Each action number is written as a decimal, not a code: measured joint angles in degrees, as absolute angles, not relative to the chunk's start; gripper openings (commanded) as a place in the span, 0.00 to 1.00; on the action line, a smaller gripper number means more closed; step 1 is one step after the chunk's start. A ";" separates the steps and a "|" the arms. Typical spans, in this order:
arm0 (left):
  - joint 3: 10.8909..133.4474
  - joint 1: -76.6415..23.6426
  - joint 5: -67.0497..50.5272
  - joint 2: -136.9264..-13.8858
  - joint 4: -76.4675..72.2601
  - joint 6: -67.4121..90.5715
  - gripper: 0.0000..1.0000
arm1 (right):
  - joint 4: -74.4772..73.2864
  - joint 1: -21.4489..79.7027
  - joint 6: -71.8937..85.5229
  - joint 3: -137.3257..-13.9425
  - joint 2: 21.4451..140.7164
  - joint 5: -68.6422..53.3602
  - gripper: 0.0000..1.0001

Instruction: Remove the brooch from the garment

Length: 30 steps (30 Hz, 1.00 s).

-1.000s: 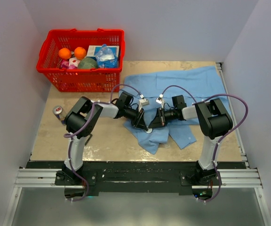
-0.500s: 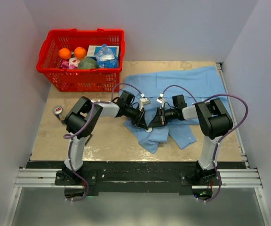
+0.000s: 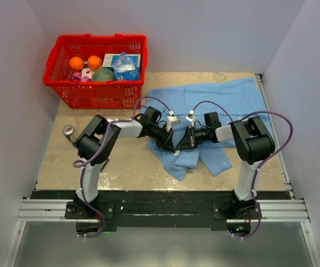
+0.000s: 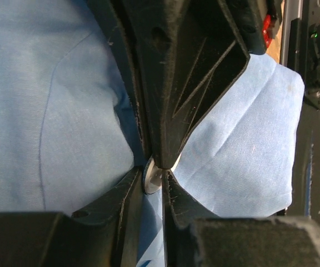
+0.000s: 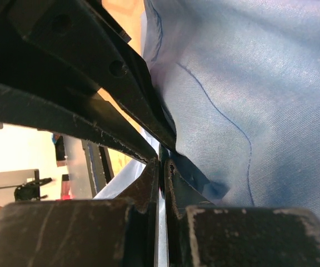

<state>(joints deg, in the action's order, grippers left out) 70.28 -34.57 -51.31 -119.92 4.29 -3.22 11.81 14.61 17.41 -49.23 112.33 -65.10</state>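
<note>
No legible text anywhere. Closest candidates are in the top view: print on a white-and-blue box (image 3: 114, 58) and a pink-and-white packet (image 3: 86, 73) inside the red basket (image 3: 96, 95), plus a red mark on top of the small cylinder (image 3: 68, 132) at the left side of the table (image 3: 126, 172), all too small to read. Both wrist views give only plain blue cloth of the garment (image 4: 49, 100), with no readable label or marking.

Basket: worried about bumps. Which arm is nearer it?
Left. The left arm lies just on the near side of the basket; the right arm is farther, over the shirt.
</note>
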 measured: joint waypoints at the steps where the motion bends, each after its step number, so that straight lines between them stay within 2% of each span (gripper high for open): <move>1: 70.28 -34.70 -50.92 -119.70 4.56 -4.14 0.26 | 11.92 14.61 17.78 -49.23 112.33 -65.08 0.00; 24: 70.11 -36.69 -46.94 -117.19 8.25 -18.22 0.30 | 11.81 14.63 19.49 -49.28 112.33 -64.55 0.00; 30: 67.90 -36.91 -46.94 -115.81 5.78 -18.09 0.38 | 10.74 14.70 18.39 -49.60 112.33 -64.64 0.00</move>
